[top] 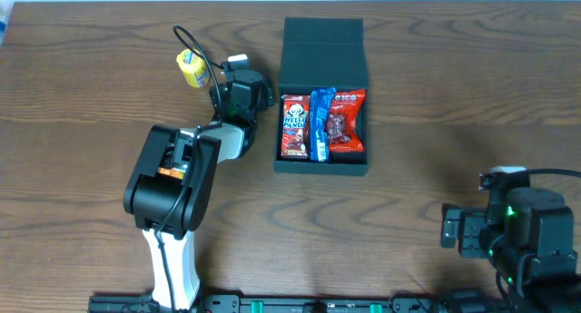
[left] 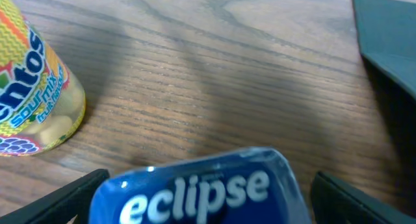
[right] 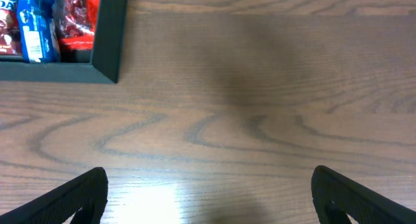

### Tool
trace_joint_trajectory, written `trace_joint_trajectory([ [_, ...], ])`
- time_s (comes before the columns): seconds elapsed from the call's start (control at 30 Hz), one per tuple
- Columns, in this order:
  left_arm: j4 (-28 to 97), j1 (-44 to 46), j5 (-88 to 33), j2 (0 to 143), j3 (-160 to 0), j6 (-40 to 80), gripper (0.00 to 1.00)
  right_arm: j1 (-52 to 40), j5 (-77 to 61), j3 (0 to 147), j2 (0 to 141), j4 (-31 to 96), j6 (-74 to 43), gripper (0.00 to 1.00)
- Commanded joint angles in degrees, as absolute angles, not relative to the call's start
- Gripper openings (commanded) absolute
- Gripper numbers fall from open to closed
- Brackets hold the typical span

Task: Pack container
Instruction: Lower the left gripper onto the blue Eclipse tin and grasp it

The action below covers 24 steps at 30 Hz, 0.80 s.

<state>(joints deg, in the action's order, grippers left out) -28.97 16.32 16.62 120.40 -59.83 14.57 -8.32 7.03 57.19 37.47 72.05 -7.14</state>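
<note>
**Position of the task item.** The matte dark green-black square rigid container stands on the brown wood-grain desk, near its middle, just to the right of the left hand. Its hinged flap lid lies open on the far side. Three items lie side by side inside: a red Hello Panda packet, a narrow blue packet and a red foil packet.

**Hands.** The left hand stands at full spread, low over a blue Eclipse tin that lies between its fingers; nothing is gripped. The right hand is likewise spread wide over bare desk at the near right, well apart from the container, holding nothing.

**Step in hand (judgement).** The tin appears to be the next pick.
- Centre the tin between the fingers before closing.
- Close squarely on its sides so the smooth shell does not twist out.
- Lift clear of the container's near wall.
- The three packets cover most of the container's floor, so the tin will probably have to rest on top of them.
- A yellow Mentos tub stands near on the left and should not be knocked.

**Not determinable.**
- The tin's lower part is cut off in the wrist view, and the left hand covers it from overhead.
- Contact between the left-side finger and the tin cannot be told.
- The red foil packet's brand is unreadable.
</note>
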Motion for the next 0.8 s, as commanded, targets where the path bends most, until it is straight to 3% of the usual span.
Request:
trace_joint_trajectory([
  [0.0, -29.2, 16.0, 16.4, 121.6, -61.3, 13.7, 0.94, -7.7, 6.8, 57.3, 37.4, 72.0, -6.6, 0.99],
  [0.43, -29.2, 15.6, 16.4, 121.6, -62.0, 13.7, 0.58, -7.7, 6.9, 57.3, 37.4, 72.0, -6.6, 0.99],
  [0.63, -29.2, 15.6, 16.4, 121.6, -62.0, 13.7, 0.54, -7.7, 6.9, 57.3, 37.4, 72.0, -6.6, 0.99],
  [0.77, -29.2, 15.6, 15.3, 121.6, -62.0, 13.7, 0.43, -7.7, 6.9, 57.3, 37.4, 72.0, -6.6, 0.99],
])
